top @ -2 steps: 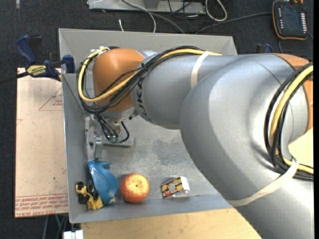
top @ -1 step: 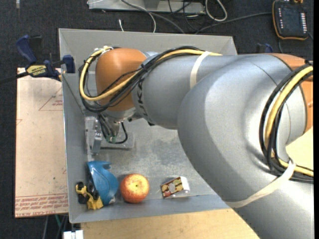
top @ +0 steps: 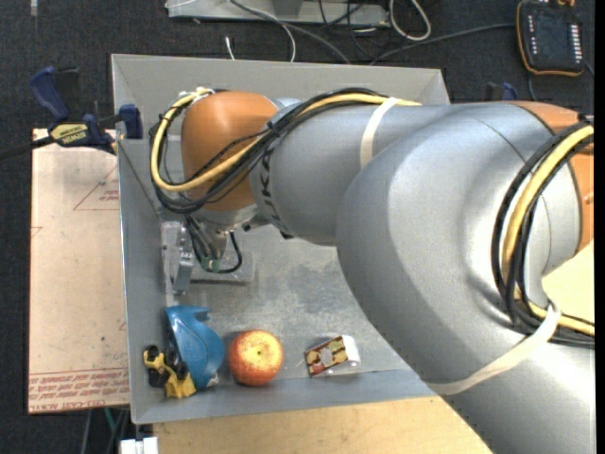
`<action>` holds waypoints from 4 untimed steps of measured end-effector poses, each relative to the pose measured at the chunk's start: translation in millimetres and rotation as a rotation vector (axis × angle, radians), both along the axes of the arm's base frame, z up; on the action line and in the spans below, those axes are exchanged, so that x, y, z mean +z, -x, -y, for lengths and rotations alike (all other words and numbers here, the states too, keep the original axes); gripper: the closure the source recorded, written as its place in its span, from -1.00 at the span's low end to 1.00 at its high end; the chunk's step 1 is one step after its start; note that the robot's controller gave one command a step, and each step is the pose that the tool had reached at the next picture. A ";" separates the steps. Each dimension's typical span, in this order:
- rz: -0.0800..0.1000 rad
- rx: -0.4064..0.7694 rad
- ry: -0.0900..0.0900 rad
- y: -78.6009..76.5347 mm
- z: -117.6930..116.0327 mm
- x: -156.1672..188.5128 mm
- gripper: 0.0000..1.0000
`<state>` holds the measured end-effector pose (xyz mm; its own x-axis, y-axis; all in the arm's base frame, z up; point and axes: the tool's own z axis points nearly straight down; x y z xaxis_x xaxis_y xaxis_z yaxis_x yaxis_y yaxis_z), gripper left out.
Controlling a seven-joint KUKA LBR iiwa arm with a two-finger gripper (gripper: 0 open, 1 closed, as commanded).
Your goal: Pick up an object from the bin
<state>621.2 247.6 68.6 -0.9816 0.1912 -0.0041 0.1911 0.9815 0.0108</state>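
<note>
Whether the jaws are released or clenched I cannot tell, but they should centre squarely over the nearby blue curved plastic piece (top: 194, 339) before closing.

Four loose things are counted on the visible floor of the one grey metal bin (top: 293, 287). One apple (top: 256, 357), red and yellow, is counted. One blue plastic piece (top: 196, 340) is counted, though its kind cannot be told. One small yellow-and-black toy (top: 164, 369) is counted. One small white packet (top: 332, 355) with red and brown print is counted. Each kind is thus represented once, and nothing is found in pairs. Much of the bin is covered by the one arm (top: 425, 216), so whatever lies beneath it is left uncounted.
</note>
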 end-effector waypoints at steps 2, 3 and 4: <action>0.000 0.000 0.000 0.1 0.5 38.6 1.00; 0.003 0.000 -0.001 -0.3 0.3 46.2 1.00; -0.009 0.000 0.003 2.6 1.5 68.8 1.00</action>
